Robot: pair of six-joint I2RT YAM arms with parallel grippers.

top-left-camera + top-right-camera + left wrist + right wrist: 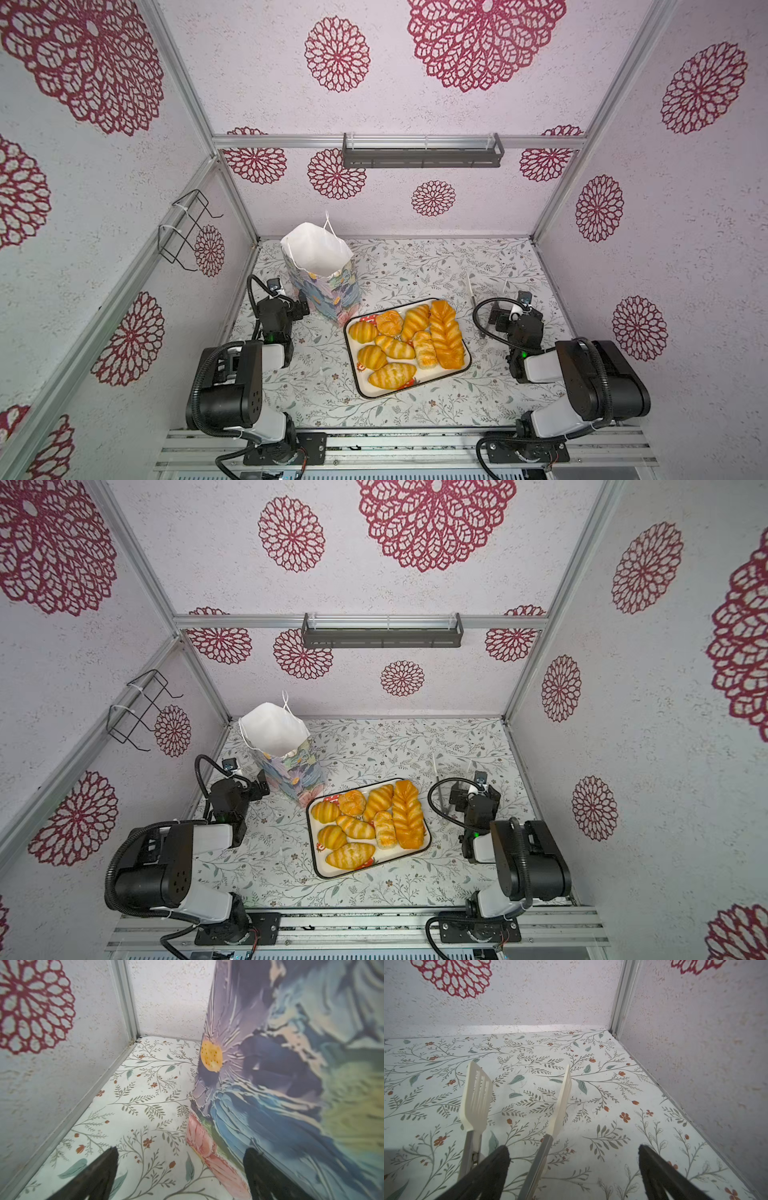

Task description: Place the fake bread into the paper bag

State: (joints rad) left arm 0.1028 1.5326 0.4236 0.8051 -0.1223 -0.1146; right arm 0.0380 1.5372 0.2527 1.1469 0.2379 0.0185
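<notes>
Top views both put the task at its start: no bread has gone in. All the bread (405,345) lies on a white tray (436,376) at mid-table, eight pieces by my count, packed close and touching. Everything is left to do.

Condition of the bread: glossy, golden-orange, several pieces striped pale. One long braided loaf (445,334) runs along the tray's right side, with a paler bun (424,349) just beside it. The rest are round rolls and croissants.

The paper bag (328,291) stands upright just behind the tray's far-left corner, mouth open. Its white inside shows no bread, though its bottom is out of sight. It has flowers painted outside and one cord handle up.

The left claw (180,1155) has its jaws wide apart and holds nothing. It sits low beside the bag's painted side; whether one finger touches it I cannot tell.

The right claw (574,1148) also has its jaws wide apart, well to the right of the tray. Cream-tipped tongs (477,1095) reach out ahead of it, one arm passing between the jaws, unclamped.
</notes>
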